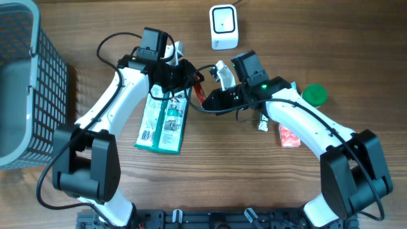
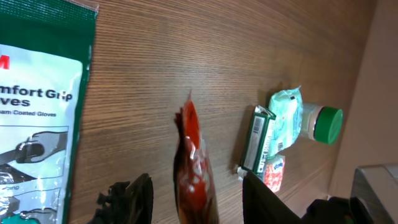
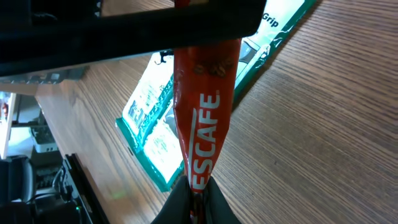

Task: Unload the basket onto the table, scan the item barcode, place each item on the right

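The item is a red Nescafe sachet (image 1: 198, 94), held above the table between both arms. My right gripper (image 3: 198, 194) is shut on the sachet's (image 3: 200, 106) lower end. My left gripper (image 2: 196, 194) straddles the other end of the sachet (image 2: 194, 168); its jaws stand apart with a gap on each side, so it is open. In the overhead view the left gripper (image 1: 189, 79) and right gripper (image 1: 211, 98) meet near the table's middle. No barcode shows on the sachet. A white scanner (image 1: 224, 27) stands at the back of the table.
One green glove pack lies below the left arm. A grey basket (image 1: 25, 83) fills the far left. By the right arm are a green-capped bottle (image 1: 314, 94), a small green box (image 1: 262, 122) and a red packet (image 1: 289, 135).
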Robot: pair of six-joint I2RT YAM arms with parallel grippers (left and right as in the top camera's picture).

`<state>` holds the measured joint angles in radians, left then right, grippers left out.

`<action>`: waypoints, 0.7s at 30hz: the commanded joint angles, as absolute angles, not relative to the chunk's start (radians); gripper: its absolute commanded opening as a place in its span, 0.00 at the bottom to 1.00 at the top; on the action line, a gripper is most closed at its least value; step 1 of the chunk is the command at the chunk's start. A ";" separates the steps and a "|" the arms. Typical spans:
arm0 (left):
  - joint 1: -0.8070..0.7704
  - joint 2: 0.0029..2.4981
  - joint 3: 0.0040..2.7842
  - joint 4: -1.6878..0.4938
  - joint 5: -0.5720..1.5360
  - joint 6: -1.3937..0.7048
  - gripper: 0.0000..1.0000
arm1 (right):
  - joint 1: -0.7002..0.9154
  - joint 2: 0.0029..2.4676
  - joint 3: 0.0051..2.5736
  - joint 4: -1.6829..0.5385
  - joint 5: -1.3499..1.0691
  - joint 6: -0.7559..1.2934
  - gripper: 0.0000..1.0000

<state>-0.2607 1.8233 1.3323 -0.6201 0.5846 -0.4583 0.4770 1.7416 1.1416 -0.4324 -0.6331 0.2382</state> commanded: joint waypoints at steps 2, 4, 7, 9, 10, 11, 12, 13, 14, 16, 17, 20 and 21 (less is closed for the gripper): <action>-0.255 1.835 1.326 -0.609 0.647 -0.457 0.28 | 0.480 1.745 1.151 -0.428 -0.618 0.246 0.04; -0.255 1.835 1.326 -0.609 0.647 -0.457 0.24 | 0.480 1.745 1.151 -0.427 -0.618 0.246 0.04; -0.255 1.835 1.326 -0.609 0.647 -0.457 0.23 | 0.480 1.745 1.151 -0.427 -0.633 0.246 0.05; -0.255 1.835 1.326 -0.609 0.647 -0.457 0.16 | 0.480 1.745 1.151 -0.427 -0.646 0.245 0.04; -0.255 1.835 1.326 -0.608 0.647 -0.457 0.13 | 0.480 1.745 1.151 -0.427 -0.649 0.245 0.04; -0.255 1.835 1.326 -0.608 0.646 -0.457 0.09 | 0.480 1.745 1.151 -0.427 -0.652 0.245 0.04; -0.255 1.835 1.326 -0.607 0.646 -0.457 0.05 | 0.480 1.745 1.151 -0.427 -0.652 0.246 0.04; -0.255 1.835 1.326 -0.602 0.646 -0.456 0.04 | 0.480 1.745 1.151 -0.427 -0.652 0.246 0.04; -0.255 1.835 1.326 -0.594 0.646 -0.456 0.04 | 0.480 1.745 1.151 -0.427 -0.652 0.245 0.04; -0.255 1.835 1.326 -0.585 0.647 -0.456 0.04 | 0.480 1.745 1.151 -0.427 -0.652 0.245 0.04; -0.255 1.835 1.326 -0.586 0.646 -0.457 0.04 | 0.480 1.745 1.151 -0.427 -0.652 0.245 0.04; -0.255 1.835 1.326 -0.586 0.645 -0.459 0.04 | 0.479 1.745 1.151 -0.413 -0.651 0.235 0.39; -0.255 1.835 1.326 -0.587 0.631 -0.477 0.04 | 0.478 1.745 1.151 -0.401 -0.651 0.235 0.43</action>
